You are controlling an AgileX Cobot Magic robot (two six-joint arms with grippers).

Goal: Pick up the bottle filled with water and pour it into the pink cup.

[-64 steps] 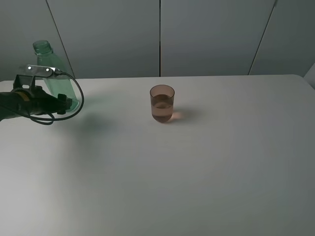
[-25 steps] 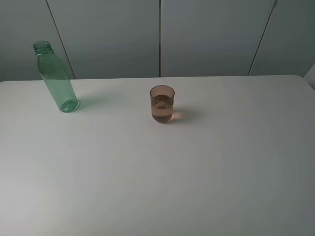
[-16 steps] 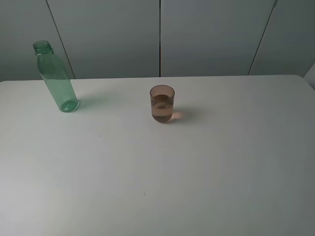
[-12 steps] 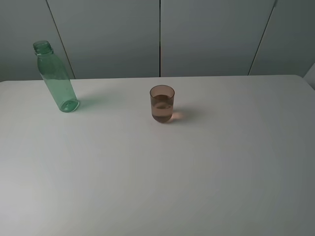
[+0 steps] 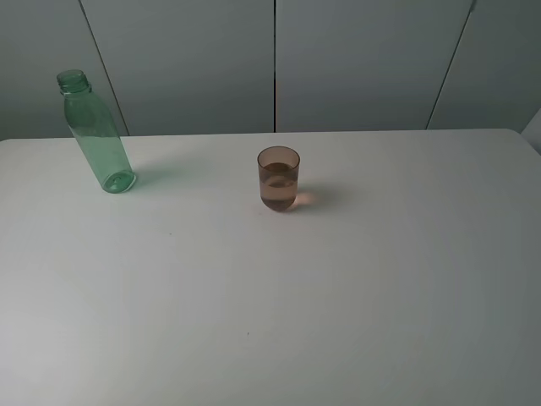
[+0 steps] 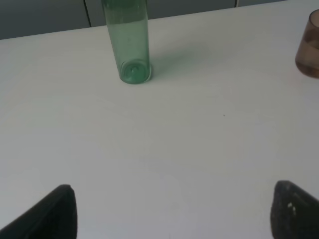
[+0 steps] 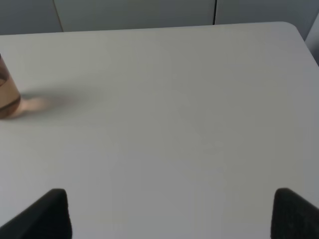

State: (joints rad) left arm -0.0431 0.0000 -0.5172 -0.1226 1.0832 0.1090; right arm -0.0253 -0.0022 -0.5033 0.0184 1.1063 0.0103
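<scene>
Standing upright at far left of the white table (image 5: 338,304) in ext high view: the bottle (image 5: 95,135), green, see-through, no cap on its threaded neck, base on the tabletop. Near table centre, well apart from bottle: the pink cup (image 5: 278,178), upright, liquid inside up to roughly half height, pinkish glow on the surface at its right. Behind the table, grey wall panels (image 5: 355,63) w/ vertical seams. No arm or gripper in this view.

Left wrist view: bottle (image 6: 128,42) upright toward the far edge of table (image 6: 164,149), neck cut off by frame edge, only body & round base visible. Pink cup (image 6: 309,47) partly cut by frame edge, off to one side of bottle, well apart from it. Left gripper (image 6: 173,211) showing as 2 dark fingertips (image 6: 52,214) at the frame's lower corners, spread wide apart, nothing between them but bare tabletop, well short of the bottle.

Right wrist view: mostly bare table (image 7: 174,114), rounded far corner visible. Sliver of pink cup (image 7: 7,94) at frame edge, pinkish light patch on the surface beside it. Right gripper (image 7: 172,214) also spread wide, dark fingertips (image 7: 294,214) at both lower corners, holding nothing, well apart from the cup. Bottle not in this view
</scene>
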